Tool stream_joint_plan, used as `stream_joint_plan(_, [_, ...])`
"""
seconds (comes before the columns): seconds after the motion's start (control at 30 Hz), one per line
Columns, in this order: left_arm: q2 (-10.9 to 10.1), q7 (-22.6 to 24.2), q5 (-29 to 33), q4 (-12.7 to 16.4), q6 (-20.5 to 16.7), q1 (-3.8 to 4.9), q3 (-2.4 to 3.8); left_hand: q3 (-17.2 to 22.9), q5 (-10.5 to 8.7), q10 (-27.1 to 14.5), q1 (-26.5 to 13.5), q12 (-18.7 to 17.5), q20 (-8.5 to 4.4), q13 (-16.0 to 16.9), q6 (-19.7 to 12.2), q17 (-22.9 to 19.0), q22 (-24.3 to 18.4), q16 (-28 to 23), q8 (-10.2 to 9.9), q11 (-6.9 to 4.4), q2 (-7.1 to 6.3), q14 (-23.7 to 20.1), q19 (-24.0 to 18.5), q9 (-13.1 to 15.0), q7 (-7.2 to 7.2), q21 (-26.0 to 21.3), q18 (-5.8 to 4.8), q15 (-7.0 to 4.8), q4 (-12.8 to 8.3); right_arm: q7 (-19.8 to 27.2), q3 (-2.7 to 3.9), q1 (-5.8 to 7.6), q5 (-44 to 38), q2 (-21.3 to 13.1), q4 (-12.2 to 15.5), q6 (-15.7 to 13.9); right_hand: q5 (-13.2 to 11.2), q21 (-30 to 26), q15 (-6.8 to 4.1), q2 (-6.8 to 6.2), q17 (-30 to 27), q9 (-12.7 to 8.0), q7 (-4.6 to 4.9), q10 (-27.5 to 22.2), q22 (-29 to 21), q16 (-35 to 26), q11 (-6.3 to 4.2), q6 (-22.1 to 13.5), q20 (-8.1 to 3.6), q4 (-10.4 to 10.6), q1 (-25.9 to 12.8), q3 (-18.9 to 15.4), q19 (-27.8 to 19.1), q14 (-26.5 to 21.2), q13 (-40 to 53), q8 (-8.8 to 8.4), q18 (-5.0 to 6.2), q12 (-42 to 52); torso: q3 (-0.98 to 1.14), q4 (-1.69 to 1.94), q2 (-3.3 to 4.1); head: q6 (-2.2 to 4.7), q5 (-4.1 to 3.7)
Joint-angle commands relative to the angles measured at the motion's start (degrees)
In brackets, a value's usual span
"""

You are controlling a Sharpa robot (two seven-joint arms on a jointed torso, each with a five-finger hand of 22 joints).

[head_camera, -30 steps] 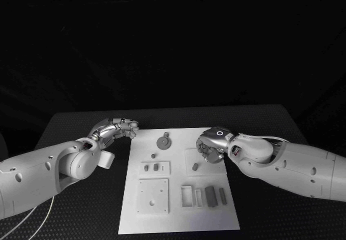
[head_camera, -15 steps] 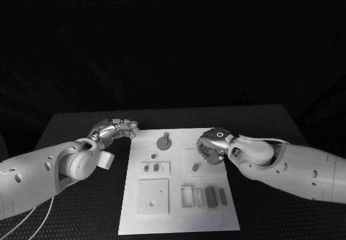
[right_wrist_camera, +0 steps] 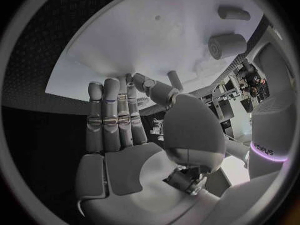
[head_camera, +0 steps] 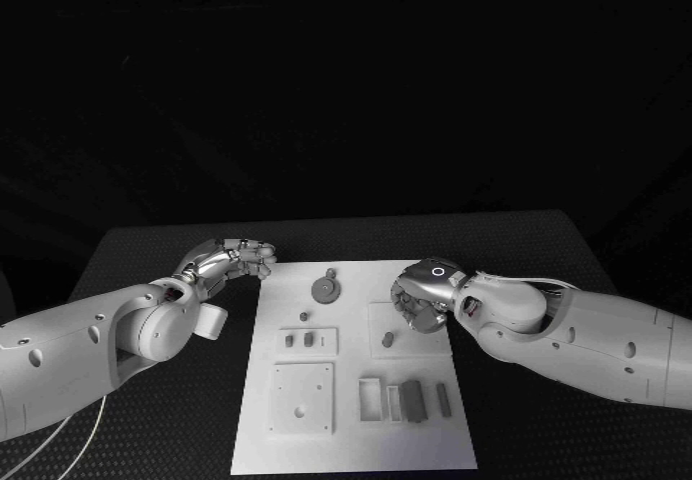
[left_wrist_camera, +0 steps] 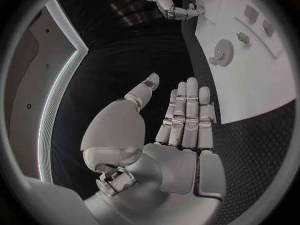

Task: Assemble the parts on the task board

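Observation:
The white task board (head_camera: 353,440) lies in the middle of the black table. On it I see a round disc part (head_camera: 327,288), a small plate with two pegs (head_camera: 307,339), a square plate with a hole (head_camera: 303,397), a row of two open boxes and two flat-lying bars and a short peg (head_camera: 387,340). My right hand (head_camera: 423,295) is over the board's far right part, beside that peg; in the right wrist view its fingers (right_wrist_camera: 115,120) are curled side by side with nothing in them, and a cylinder part (right_wrist_camera: 225,45) lies beyond. My left hand (head_camera: 231,258) is off the board's far left corner, its fingers (left_wrist_camera: 187,115) straight and empty.
Bare black table (head_camera: 159,250) surrounds the board on the left, right and far sides. The left wrist view shows the board's edge (left_wrist_camera: 250,85), the disc part (left_wrist_camera: 222,50) and my right hand (left_wrist_camera: 178,2) further off.
The board with its parts has slid slightly toward me, and my right hand and forearm have barely moved. My left hand has stayed put.

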Motion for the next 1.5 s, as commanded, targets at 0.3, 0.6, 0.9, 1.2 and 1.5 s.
stream_joint_plan(0.3, [0.15,0.53,0.6,-0.38,0.23,0.04,0.04,0.3,-0.1,-0.14,-0.39,-0.08,-0.06,-0.15,-0.12,0.22,0.09,-0.53,0.2,0.33,0.28,0.48,0.55,-0.13,0.33,-0.3,0.36,0.12,0.13,2.27,0.46,0.62,1.79,-0.02,0.53,2.0,-0.04,0.33,-0.67,-0.22,0.06,0.07,0.06,0.46,1.09,0.33,-0.09,0.36,-0.06,0.0,0.44,0.27,-0.12,0.1,0.16,-0.02,2.77,0.07,0.04,0.0,0.0,0.19,0.11])
stream_joint_plan(0.6, [0.21,0.53,0.67,-0.62,0.28,0.04,0.04,0.31,-0.09,-0.22,-0.41,-0.11,-0.06,-0.19,-0.17,0.28,0.09,-0.59,0.18,0.38,0.28,0.5,0.57,-0.16,0.36,-0.33,0.36,0.12,0.13,2.7,1.16,0.93,2.97,-0.23,1.03,2.36,0.04,0.36,-0.66,-0.2,0.08,0.11,0.07,0.46,1.09,0.33,-0.09,0.36,-0.05,0.02,0.39,0.26,-0.13,0.1,0.23,-0.04,2.77,0.06,0.08,0.02,0.02,0.02,0.17])
stream_joint_plan(0.9, [0.26,0.47,0.91,-1.06,0.35,0.04,0.04,0.33,-0.09,-0.37,-0.43,-0.14,-0.06,-0.26,-0.23,0.38,0.1,-0.71,0.17,0.48,0.29,0.53,0.6,-0.21,0.44,-0.39,0.37,0.12,0.12,4.01,2.18,1.78,7.03,-1.63,2.69,4.42,0.63,0.52,-0.66,-0.06,0.16,0.28,0.09,0.44,1.09,0.34,-0.08,0.33,-0.04,0.01,0.15,0.09,-0.17,0.11,0.55,-0.1,2.77,-0.04,0.02,0.03,-0.01,-0.11,0.3])
stream_joint_plan(1.2, [0.35,0.45,1.12,-1.45,0.29,0.04,0.04,0.34,-0.1,-0.43,-0.45,-0.15,-0.06,-0.3,-0.24,0.45,0.1,-0.79,0.18,0.54,0.3,0.54,0.61,-0.23,0.44,-0.44,0.37,0.12,0.13,6.08,3.44,2.23,15.13,-2.11,4.88,3.55,1.94,0.79,-0.64,0.48,0.26,0.61,0.15,0.29,1.08,0.27,-0.04,0.15,-0.04,-0.11,-0.26,-0.63,-0.36,0.04,1.16,-0.26,2.77,-0.3,0.0,-0.13,-0.04,-0.02,0.97])
stream_joint_plan(1.5, [0.5,0.46,1.5,-1.64,-0.66,0.08,0.05,0.33,-0.1,-0.49,-0.52,-0.13,-0.05,-0.35,-0.18,0.55,0.12,-0.91,0.24,0.63,0.2,0.57,0.65,-0.25,0.53,-0.48,0.37,0.13,0.15,11.4,3.42,2.22,22.41,-0.64,5.87,-2.99,2.68,0.92,-0.58,0.95,0.28,0.83,0.24,0.05,1.11,0.13,0.04,-0.09,0.02,-0.21,-0.4,-1.15,-0.66,-0.14,1.5,-0.43,2.77,-0.55,-0.16,0.09,-0.08,0.41,2.13])
